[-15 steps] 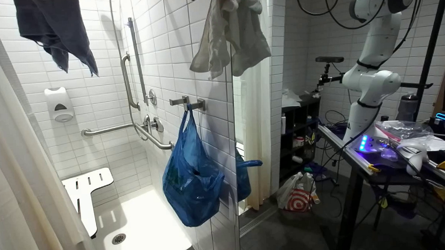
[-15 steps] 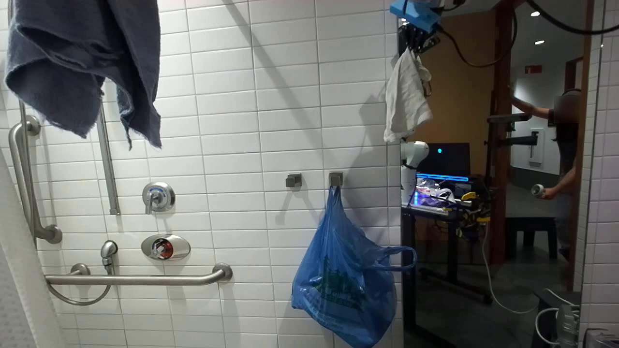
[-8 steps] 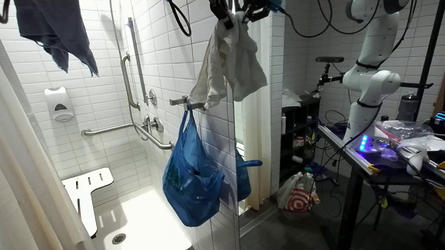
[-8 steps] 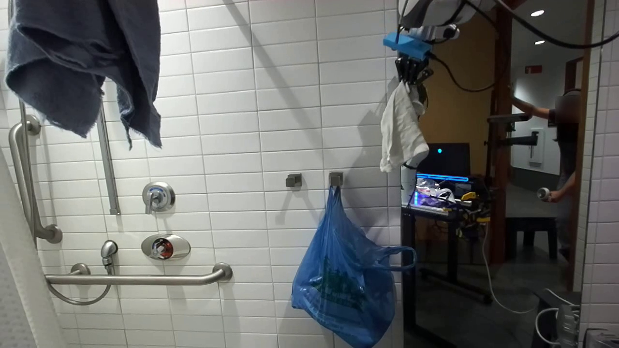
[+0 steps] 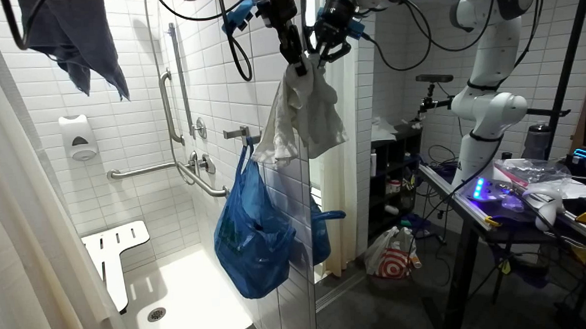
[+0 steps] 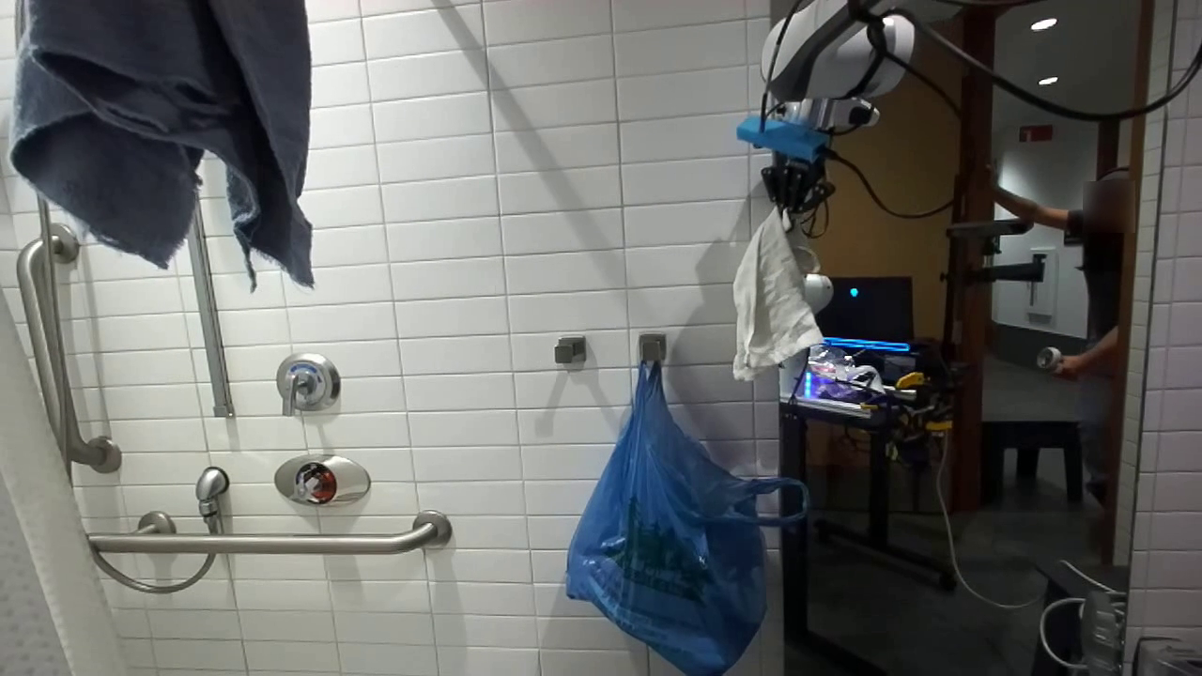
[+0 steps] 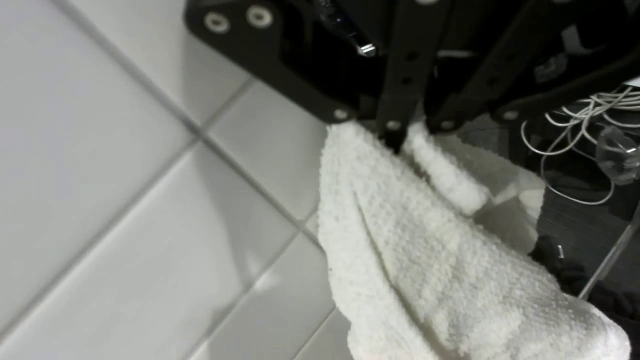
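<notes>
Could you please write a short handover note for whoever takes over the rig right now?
Gripper: shut on the white cloth, pinching its upper part.
Things: the white cloth hangs down from the grip; whether it touches the tiled wall I cannot tell. In an exterior view it is to the right of the wall hook that carries the blue bag. A dark cloth hangs at upper left in both exterior views.
Done: white cloth gripped.
Left: releasing it, not yet done.
</notes>
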Tool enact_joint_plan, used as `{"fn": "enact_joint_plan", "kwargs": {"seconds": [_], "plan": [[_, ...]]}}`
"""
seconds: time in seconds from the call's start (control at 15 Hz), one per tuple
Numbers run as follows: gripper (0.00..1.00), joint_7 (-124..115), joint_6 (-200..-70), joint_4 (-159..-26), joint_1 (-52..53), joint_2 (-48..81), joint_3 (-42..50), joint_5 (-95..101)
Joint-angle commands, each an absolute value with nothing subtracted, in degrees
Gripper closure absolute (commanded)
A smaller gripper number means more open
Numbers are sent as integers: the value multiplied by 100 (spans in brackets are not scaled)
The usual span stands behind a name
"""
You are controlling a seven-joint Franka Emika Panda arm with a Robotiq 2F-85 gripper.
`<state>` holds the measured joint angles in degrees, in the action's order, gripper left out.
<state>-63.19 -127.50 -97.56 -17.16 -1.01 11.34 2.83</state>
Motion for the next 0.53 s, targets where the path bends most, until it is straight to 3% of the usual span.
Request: {"fn": "enact_joint_plan", "kwargs": {"seconds": [0.0,0.47], "plan": [[99,-6157,-13299,-9549,-1709,277,1346,273],[99,-6089,-13562,-9968,-1682,-445,1303,412]]}}
